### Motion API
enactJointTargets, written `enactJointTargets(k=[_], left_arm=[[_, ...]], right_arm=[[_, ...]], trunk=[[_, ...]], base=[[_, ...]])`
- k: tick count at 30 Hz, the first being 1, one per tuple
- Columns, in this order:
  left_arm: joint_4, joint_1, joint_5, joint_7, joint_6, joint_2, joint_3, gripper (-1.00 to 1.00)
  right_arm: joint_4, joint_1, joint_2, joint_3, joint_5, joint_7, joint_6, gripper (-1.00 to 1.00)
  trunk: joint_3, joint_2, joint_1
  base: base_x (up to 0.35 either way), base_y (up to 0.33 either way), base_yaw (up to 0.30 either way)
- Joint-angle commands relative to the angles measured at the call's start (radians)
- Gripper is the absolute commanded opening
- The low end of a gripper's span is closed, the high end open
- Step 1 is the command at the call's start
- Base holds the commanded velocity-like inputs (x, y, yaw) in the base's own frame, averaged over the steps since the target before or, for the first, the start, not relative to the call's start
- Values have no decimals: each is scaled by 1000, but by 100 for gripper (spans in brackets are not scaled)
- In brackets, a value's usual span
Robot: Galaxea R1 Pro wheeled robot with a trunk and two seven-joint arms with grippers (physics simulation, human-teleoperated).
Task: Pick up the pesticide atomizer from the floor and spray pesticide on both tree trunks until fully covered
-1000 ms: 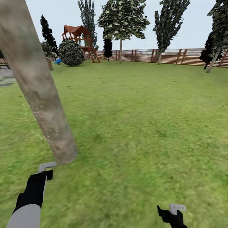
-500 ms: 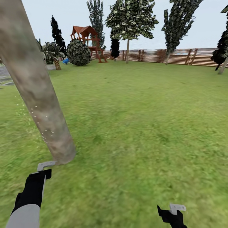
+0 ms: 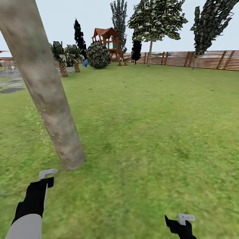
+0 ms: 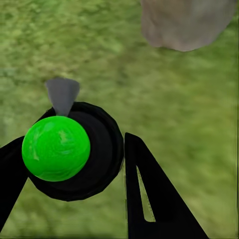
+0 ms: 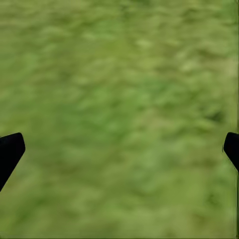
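1. Tree trunk (image 3: pixel 46 96): thick, mottled grey-brown, leaning toward 11 o'clock in the head view. Its base meets the lawn (image 3: pixel 149 132) at about 8 o'clock of that view. Small pale specks dot its lower part.
2. Left gripper (image 4: pixel 74 164): in the left wrist view its two black fingers are closed around the pesticide atomizer (image 4: pixel 67 149), a black round body with a bright green ball on top and a grey nozzle pointing away from the camera. The foot of the trunk (image 4: pixel 186 22) lies beyond it, apart from the nozzle.
3. Left gripper in the head view (image 3: pixel 46 176): at 7 o'clock, just short of the trunk base, not touching it. A grey bracket-shaped part shows at its tip.
4. Right gripper (image 5: pixel 119 149): fingers spread wide, only the tips showing at opposite edges of the right wrist view, nothing between them but grass (image 5: pixel 119 99). In the head view it sits at 5 o'clock (image 3: pixel 182 224).
5. Surroundings: a slatted wooden fence (image 3: pixel 199 59) runs along the far side from 12 to 2 o'clock; a play tower (image 3: pixel 108 41), a round bush (image 3: pixel 98 54) and short palms (image 3: pixel 63 56) stand near 11 to 12 o'clock; grey paving (image 3: pixel 11 83) lies at 10 o'clock.
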State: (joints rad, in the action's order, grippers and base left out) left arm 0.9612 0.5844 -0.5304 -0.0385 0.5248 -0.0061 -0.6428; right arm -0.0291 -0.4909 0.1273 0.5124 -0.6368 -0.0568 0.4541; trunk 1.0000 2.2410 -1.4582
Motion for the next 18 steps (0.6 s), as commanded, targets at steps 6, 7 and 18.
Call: enactJointTargets(k=[6, 7, 18], left_arm=[[2, 0, 0, 0, 0, 0, 0, -100], [2, 0, 0, 0, 0, 0, 0, -100], [2, 0, 1, 0, 0, -2, 1, -100]], right_arm=[[0, 0, 0, 0, 0, 0, 0, 100], [0, 0, 0, 0, 0, 0, 0, 100], [0, 0, 0, 0, 0, 0, 0, 100]], trunk=[[0, 0, 0], [0, 0, 0], [0, 0, 0]], base=[[107, -268, 21], [151, -266, 1], [167, -256, 182]])
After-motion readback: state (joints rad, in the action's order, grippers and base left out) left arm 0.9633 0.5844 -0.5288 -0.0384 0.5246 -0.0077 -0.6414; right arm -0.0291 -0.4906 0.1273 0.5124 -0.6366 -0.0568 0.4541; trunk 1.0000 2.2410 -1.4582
